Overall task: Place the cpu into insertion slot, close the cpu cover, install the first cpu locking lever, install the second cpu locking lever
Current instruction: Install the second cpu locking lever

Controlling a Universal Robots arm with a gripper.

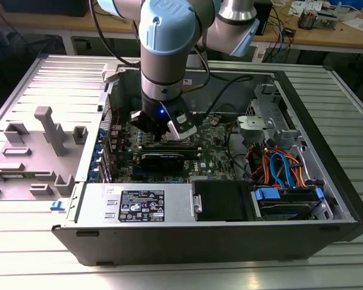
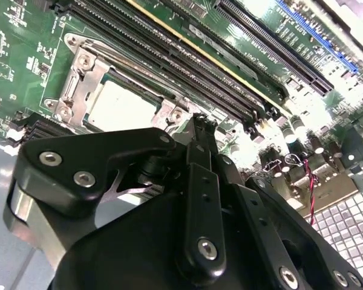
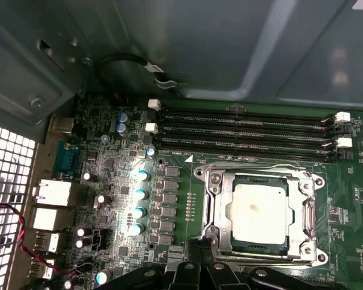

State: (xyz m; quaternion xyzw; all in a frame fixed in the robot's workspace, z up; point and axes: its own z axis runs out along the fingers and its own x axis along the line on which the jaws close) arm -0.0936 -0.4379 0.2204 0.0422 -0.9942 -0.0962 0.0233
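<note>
My claw (image 1: 168, 128) hangs inside the open computer case (image 1: 327, 181), low over the green motherboard (image 3: 121, 199) — its black fingers (image 2: 204, 151) look drawn together with nothing between them. In both wrist views the cpu (image 3: 258, 211) sits flat in the insertion slot (image 3: 218, 208), pale metal top up, and the cpu cover (image 3: 308, 208) lies closed around it. In the exterior view, the slot area lies under my wrist, at about ten o'clock from the black drive box (image 1: 221, 199). Long black memory slots (image 3: 242, 130) run just beside the socket. The case rests on a ribbed metal surface (image 1: 24, 266).
</note>
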